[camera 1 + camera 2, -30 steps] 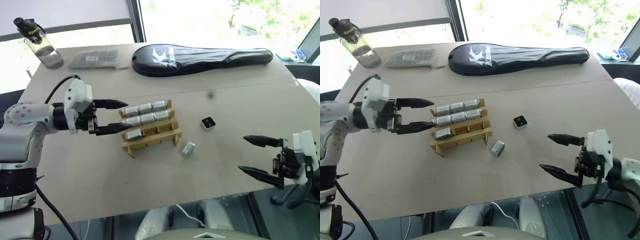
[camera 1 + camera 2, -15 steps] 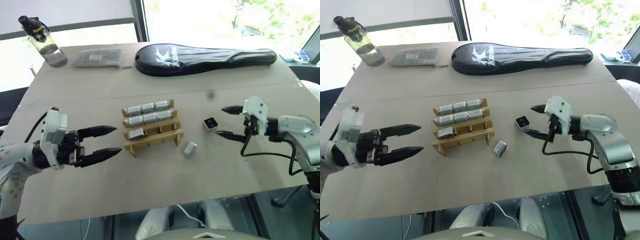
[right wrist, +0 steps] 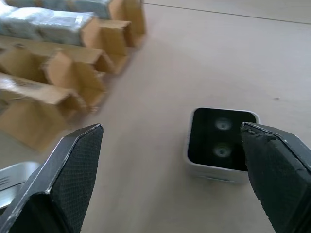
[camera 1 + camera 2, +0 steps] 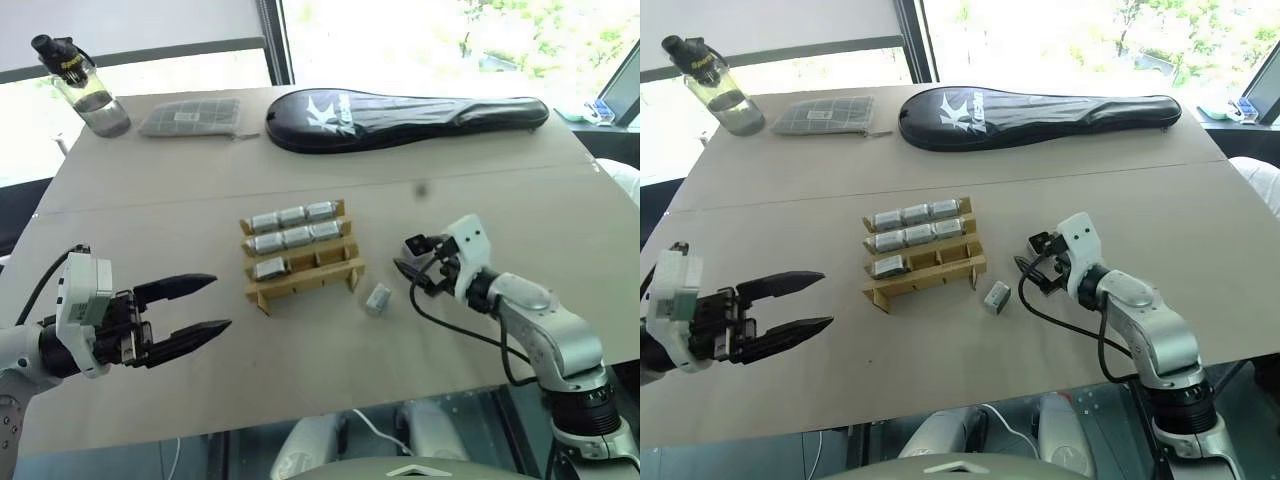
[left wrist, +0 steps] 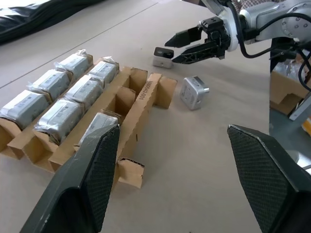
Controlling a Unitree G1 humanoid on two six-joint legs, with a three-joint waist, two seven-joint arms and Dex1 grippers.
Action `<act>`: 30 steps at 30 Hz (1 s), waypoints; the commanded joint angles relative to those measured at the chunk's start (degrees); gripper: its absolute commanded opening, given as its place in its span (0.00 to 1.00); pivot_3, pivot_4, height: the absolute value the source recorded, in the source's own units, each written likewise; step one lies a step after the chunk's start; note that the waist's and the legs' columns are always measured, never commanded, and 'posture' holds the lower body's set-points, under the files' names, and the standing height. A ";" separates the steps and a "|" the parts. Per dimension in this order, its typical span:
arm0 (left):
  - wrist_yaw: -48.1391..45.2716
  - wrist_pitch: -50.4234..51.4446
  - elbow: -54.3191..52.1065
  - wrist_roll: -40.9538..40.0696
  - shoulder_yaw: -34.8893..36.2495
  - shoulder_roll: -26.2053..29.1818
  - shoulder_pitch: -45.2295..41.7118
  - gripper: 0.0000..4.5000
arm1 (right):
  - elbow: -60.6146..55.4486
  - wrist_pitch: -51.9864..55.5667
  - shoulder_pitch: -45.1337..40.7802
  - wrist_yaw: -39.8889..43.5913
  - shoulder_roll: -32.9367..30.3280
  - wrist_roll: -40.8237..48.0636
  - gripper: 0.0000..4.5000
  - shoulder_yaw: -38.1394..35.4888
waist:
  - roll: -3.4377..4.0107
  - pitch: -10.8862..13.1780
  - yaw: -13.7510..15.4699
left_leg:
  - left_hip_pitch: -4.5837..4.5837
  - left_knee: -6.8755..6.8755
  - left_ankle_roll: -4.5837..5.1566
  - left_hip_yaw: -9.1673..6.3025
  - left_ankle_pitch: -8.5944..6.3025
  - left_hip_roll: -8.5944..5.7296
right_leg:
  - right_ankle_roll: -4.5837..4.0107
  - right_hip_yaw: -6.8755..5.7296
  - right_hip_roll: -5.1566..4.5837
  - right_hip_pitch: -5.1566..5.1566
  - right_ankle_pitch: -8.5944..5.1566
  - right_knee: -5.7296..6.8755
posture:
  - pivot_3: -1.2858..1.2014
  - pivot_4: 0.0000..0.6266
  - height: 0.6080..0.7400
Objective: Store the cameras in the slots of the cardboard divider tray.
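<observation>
Right gripper (image 4: 410, 256) closing in on a loose camera beside the tray

The lens-up camera (image 3: 221, 139) lies flat on the table (image 4: 520, 210) between wide-spread fingers, its black face upward and its long axis roughly across the jaws. It looks a stiff, smooth metal block, likely dense and slippery, so the plain silver sides suit a grip better than the lens. A second camera (image 4: 377, 298) lies tilted nearer the cardboard divider tray (image 4: 300, 283) — seven slots filled. The left gripper (image 4: 195, 310) hangs open, well apart, holding nothing.
</observation>
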 commanded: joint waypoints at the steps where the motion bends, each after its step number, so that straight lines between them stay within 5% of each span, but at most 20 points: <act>1: -1.01 -2.13 1.02 0.44 -0.74 1.38 -1.50 0.82 | 2.15 -3.96 -0.30 -3.68 2.50 -3.92 1.00 2.21 | 0.00 0.00 -0.08 | 0.04 -0.05 0.00 0.01 0.00 0.00 | 0.00 0.01 0.01 0.00 0.00 0.01 | 0.52 0.24 1.00; 11: -0.35 -1.89 1.46 -0.78 -1.48 1.51 -4.74 0.82 | 5.54 -6.82 -0.43 -5.63 4.92 -6.61 1.00 1.82 | 0.03 0.02 -0.27 | 0.11 -0.21 -0.01 0.12 0.01 0.01 | 0.00 0.06 0.02 -0.02 0.00 -0.04 | 0.52 0.24 1.00; 17: -0.40 -1.92 1.60 -1.30 -1.20 1.49 -4.88 0.82 | 5.71 -9.99 0.47 -5.15 4.42 -8.35 0.43 2.09 | 0.04 0.02 -0.27 | 0.13 -0.25 -0.01 0.13 0.01 0.02 | 0.00 0.07 0.03 -0.02 0.00 -0.05 | 0.52 0.24 1.00; 23: 2.43 2.90 2.66 -1.06 -4.13 3.98 -6.65 0.82 | 4.79 -15.69 1.49 -1.15 1.67 -8.80 0.43 1.80 | 0.06 0.04 -0.15 | 0.13 -0.26 -0.01 0.12 0.01 0.02 | 0.00 0.07 0.04 -0.02 0.00 -0.05 | 0.52 0.24 1.00; 30: 7.02 9.41 9.92 -2.81 -12.88 4.88 -22.28 0.82 | 8.54 -41.73 -6.53 8.59 -10.57 -20.75 0.43 8.47 | 0.10 0.07 -0.45 | 0.23 -0.23 -0.01 0.19 0.01 0.01 | 0.00 0.04 0.05 0.02 0.00 0.01 | 0.52 0.24 1.00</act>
